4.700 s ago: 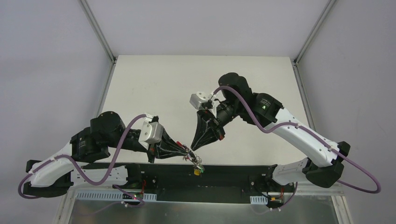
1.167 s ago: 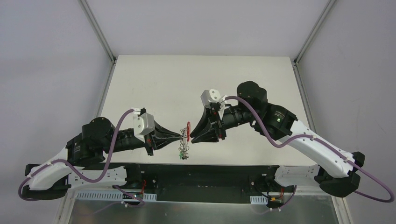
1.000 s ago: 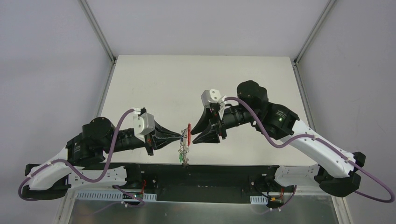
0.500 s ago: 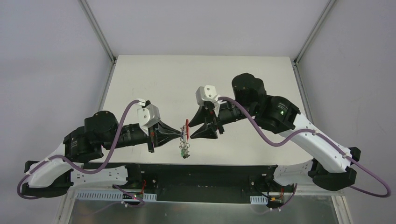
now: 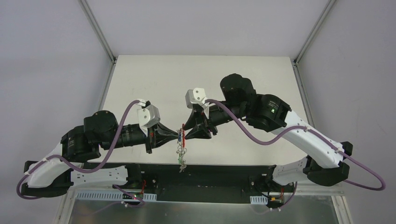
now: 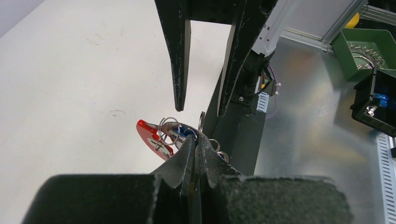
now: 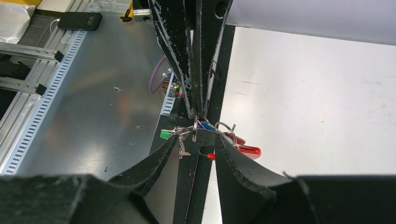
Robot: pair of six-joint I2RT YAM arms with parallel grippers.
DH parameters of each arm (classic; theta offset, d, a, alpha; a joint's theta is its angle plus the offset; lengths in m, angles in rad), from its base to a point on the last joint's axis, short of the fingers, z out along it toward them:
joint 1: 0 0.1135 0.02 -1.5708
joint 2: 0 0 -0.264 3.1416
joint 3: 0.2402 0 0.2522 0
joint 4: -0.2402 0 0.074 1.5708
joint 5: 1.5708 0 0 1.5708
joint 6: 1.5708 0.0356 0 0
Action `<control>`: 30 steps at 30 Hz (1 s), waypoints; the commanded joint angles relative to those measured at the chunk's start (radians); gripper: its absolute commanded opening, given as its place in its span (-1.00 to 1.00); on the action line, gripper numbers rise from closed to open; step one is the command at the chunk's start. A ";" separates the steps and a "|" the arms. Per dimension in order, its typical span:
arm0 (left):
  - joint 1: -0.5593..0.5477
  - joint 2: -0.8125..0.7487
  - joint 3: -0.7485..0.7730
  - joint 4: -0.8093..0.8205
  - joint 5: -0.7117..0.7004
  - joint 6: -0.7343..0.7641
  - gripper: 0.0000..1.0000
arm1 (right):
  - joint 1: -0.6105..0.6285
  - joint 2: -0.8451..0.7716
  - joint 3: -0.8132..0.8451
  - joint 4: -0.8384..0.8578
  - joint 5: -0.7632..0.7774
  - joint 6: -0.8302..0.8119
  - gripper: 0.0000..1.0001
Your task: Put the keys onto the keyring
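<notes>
My left gripper (image 5: 179,136) is shut on the keyring (image 5: 180,150) and holds it in the air over the table's near edge. The red clip (image 6: 148,134) sticks out to the left of its closed fingertips (image 6: 196,142), with silver rings around them. A blue key head (image 7: 208,126) shows among the rings, and a green key head (image 7: 166,134) hangs at the side. The chain dangles below. My right gripper (image 5: 184,135) is open, tip to tip with the left one, one finger (image 7: 163,154) on each side of the bunch (image 7: 201,128).
A black rail (image 5: 224,170) runs along the table's (image 5: 154,84) near edge, with a metal shelf (image 7: 93,93) below it. A green bin (image 6: 362,53) and a black bin (image 6: 380,100) stand beside the table. A dark flat device (image 7: 84,21) lies on the shelf.
My right gripper has moved left and opened, so it now straddles the rings at the left gripper's tip. The left arm moved and turned; the bunch still hangs from it.
</notes>
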 commanded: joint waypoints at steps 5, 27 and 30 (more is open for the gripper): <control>-0.006 -0.001 0.034 0.038 -0.035 -0.025 -1.00 | 0.020 0.017 0.053 -0.014 0.007 -0.016 -0.34; -0.006 0.008 0.035 0.038 -0.024 -0.016 -1.00 | 0.028 0.039 0.053 0.025 0.028 0.018 -1.00; -0.006 -0.006 0.031 0.044 -0.011 -0.009 -1.00 | 0.029 -0.009 -0.013 0.114 0.033 0.053 -1.00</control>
